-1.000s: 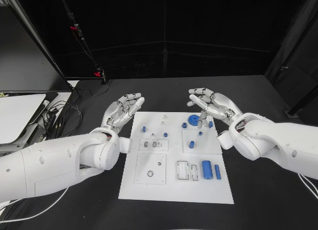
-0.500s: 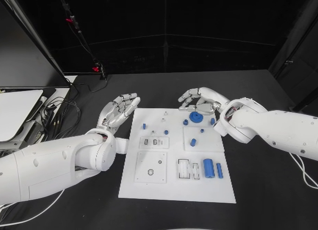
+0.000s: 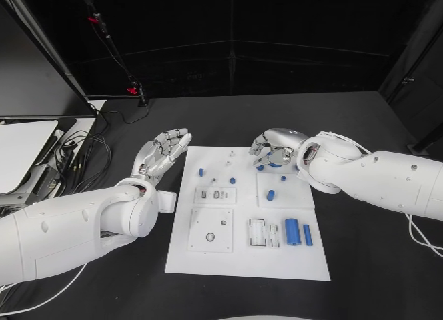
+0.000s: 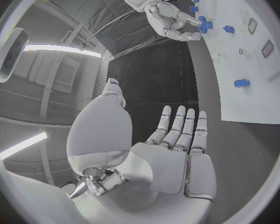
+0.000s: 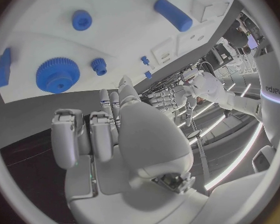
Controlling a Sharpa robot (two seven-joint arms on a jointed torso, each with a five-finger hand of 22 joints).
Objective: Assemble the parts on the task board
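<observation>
Hands (image 3: pixel 164 152) x2, board (image 3: pixel 247 263) x1, several blue cylinders (image 3: pixel 291 231).

White task board (image 3: pixel 243 257) flat mid-table, small blue parts (image 3: pixel 291 232) scattered on it.

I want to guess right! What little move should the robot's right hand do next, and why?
Probably lower the right hand a little and close its fingers on the big gear. The hand hovers right over the gear at the board's far end, holding nothing.
</observation>
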